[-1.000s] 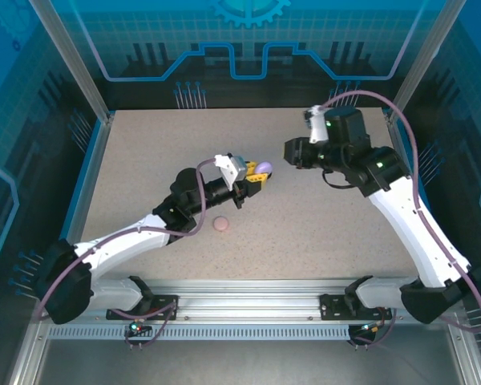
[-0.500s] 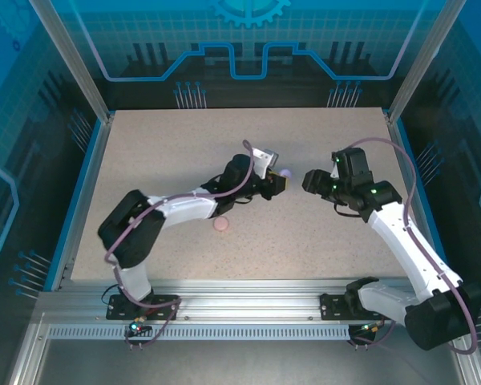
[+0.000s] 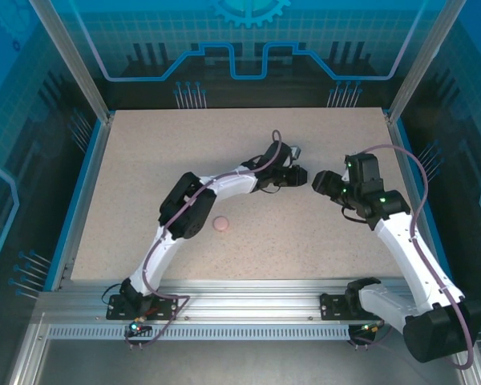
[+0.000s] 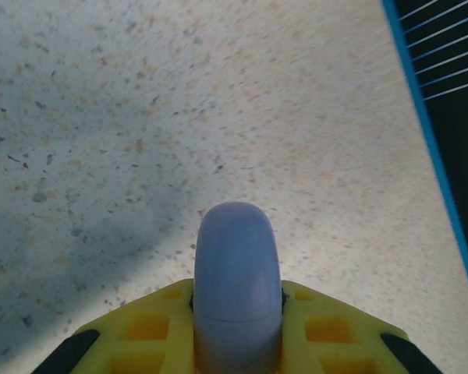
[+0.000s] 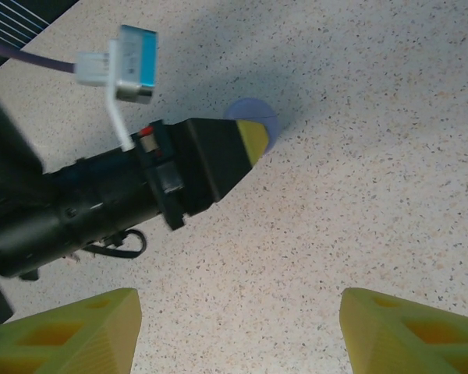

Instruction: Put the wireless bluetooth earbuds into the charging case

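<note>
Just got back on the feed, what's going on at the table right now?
The left tool is shut on a lavender case, holding it edge-on low over the table, towards the right of its middle. The right tool faces it from close by with its jaws open and empty, not touching the case. The case looks closed. A pink round piece lies by itself on the table, nearer the arm bases.

Tabletop [image 3: 144,160] seen from overhead behind its near edge, both wrist views held close and angled down onto it, lavender case [image 4: 236,288] shared between them.
</note>
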Controlling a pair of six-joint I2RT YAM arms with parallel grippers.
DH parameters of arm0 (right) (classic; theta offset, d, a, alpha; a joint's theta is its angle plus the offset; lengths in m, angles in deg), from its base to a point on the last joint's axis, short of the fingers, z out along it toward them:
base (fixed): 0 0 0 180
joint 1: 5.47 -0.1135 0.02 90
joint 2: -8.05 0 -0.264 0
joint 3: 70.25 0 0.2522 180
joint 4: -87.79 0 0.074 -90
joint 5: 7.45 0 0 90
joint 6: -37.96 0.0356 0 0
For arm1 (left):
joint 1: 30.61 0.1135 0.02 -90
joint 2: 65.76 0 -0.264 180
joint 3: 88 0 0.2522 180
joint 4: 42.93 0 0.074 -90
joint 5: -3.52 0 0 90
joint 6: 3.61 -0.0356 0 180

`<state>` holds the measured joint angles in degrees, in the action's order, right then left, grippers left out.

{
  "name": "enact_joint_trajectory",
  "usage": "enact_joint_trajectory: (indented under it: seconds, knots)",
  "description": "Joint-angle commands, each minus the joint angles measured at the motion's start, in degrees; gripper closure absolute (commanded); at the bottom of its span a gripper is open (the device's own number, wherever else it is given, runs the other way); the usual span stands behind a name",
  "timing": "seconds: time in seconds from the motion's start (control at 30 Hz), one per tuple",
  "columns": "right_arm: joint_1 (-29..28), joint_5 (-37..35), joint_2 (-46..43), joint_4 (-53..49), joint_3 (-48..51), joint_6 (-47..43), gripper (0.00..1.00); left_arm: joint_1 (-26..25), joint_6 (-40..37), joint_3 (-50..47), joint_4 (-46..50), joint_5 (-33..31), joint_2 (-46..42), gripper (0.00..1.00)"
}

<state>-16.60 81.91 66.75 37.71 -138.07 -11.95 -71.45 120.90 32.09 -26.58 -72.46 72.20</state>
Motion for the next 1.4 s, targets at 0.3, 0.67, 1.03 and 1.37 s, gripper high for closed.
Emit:
enact_joint_trajectory:
  seconds: [0.3,0.67,1.03,1.37]
  knots:
    - [2.10,2.41,-1.59,0.59,-0.35,-0.63,0.30,-0.22,-0.44,22.49,27.40,-3.09,11.32,0.71]
    - [2.54,1.89,-3.26,-1.51,-2.82,-1.68,0.22,-0.08,-6.92,24.37,34.85,-12.13,6.71,0.33]
    - [3.81,0.65,-5.50,-3.17,-3.55,-2.30,0.13,-0.08,-15.00,17.77,35.37,-20.15,-9.39,0.01]
    - [4.61,0.81,-5.70,-3.48,-3.63,-2.04,0.05,-0.04,-17.26,-4.46,23.13,-30.03,-29.35,0.01]
